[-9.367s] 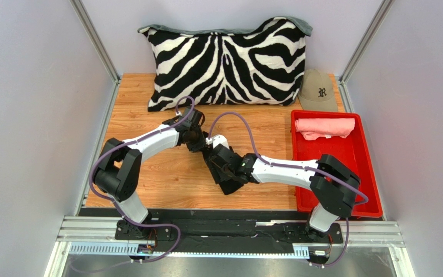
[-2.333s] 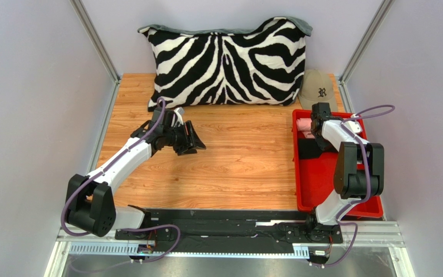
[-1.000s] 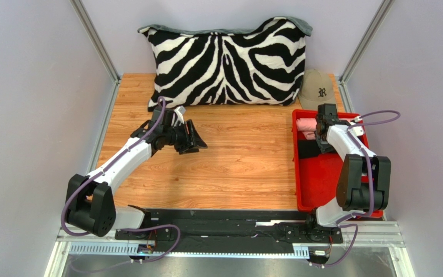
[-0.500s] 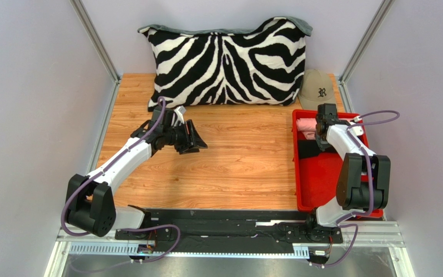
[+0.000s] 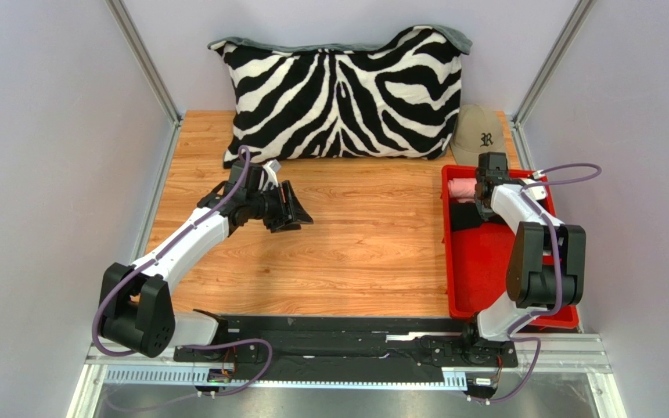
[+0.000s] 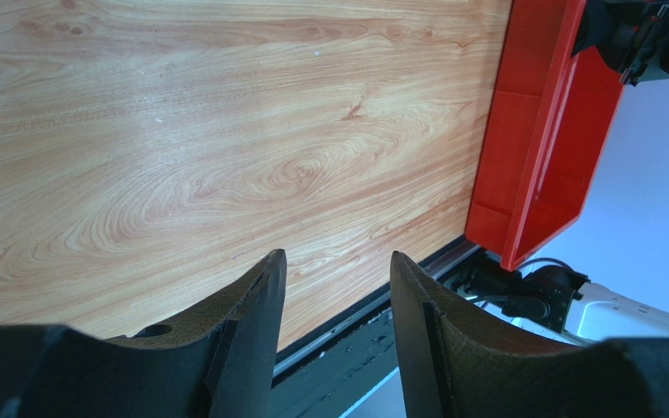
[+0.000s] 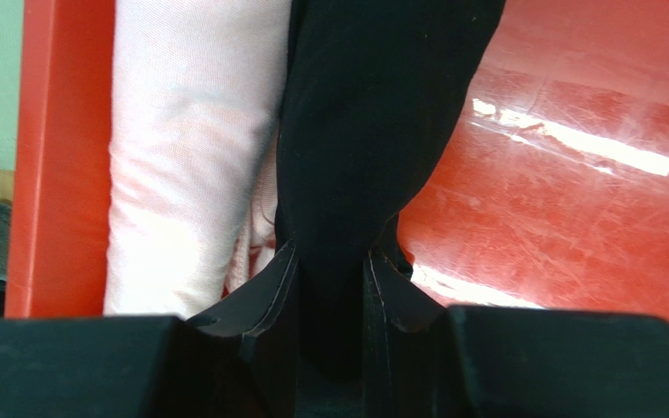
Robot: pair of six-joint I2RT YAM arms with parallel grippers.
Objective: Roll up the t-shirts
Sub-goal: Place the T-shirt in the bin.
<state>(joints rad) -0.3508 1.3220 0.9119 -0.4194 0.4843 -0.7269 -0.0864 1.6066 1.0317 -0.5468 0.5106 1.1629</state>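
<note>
Glossy red tray (image 7: 573,200), limp black t-shirt (image 7: 373,113)

far: zebra pillow (image 5: 342,91), cap (image 5: 479,135) | right: red tray (image 5: 484,261) wall | passage: tabletop (image 5: 373,244) between

Black t-shirt (image 5: 463,218): 9.4 s ago it lay at the centre of the table (image 5: 373,252) under both grippers. It is now inside the red tray (image 5: 486,270), far end, against the pink t-shirt (image 5: 460,186), and pinched by the right gripper (image 7: 331,252). The right arm has swung over the tray. The left gripper (image 5: 295,213) has withdrawn to the table's left half, jaws apart and holding nothing.
</note>
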